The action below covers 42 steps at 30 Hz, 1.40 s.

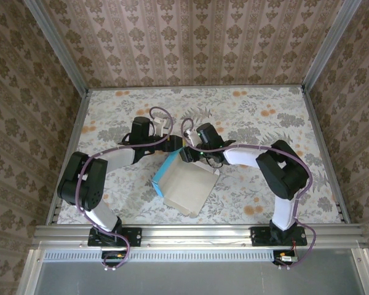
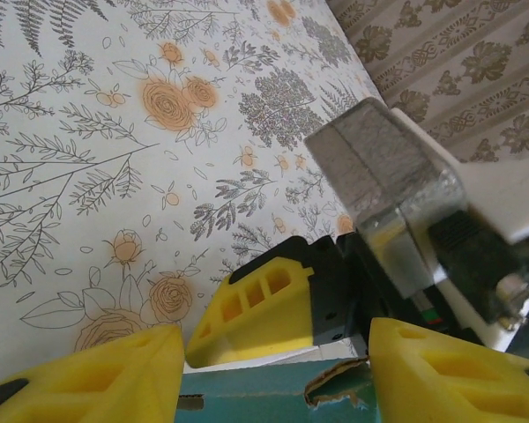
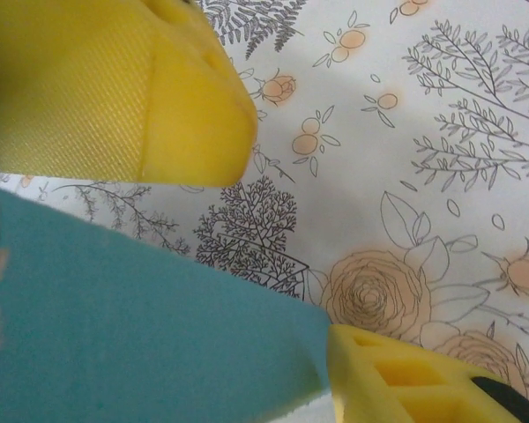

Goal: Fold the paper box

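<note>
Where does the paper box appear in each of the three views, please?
Top external: paper box mid-frame, slightly below centre.
Left wrist: paper box, a turquoise strip along the bottom edge.
Right wrist: paper box, a turquoise panel at lower left.
Shared landmark: the floral tablecloth.

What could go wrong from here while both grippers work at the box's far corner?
The paper box has a ragged notch in its turquoise edge; pulling there might tear it further. The left gripper and right gripper crowd the same corner and could collide or crush the wall.
</note>
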Each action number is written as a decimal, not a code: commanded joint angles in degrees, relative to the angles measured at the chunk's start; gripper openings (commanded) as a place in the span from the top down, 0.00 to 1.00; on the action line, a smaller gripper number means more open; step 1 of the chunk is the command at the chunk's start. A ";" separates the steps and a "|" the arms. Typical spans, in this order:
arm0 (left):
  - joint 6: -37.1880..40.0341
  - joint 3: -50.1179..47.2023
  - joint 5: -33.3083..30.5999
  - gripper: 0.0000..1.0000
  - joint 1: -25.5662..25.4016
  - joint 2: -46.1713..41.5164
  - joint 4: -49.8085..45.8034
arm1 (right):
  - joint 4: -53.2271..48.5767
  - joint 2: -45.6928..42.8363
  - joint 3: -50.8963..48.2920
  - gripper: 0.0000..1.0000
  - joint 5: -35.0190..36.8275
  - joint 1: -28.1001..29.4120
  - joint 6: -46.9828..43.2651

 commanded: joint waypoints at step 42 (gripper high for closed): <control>12.58 13.25 -4.65 0.08 0.52 -3.66 -29.62 | -5.40 -29.74 -21.93 0.24 1.16 0.62 10.31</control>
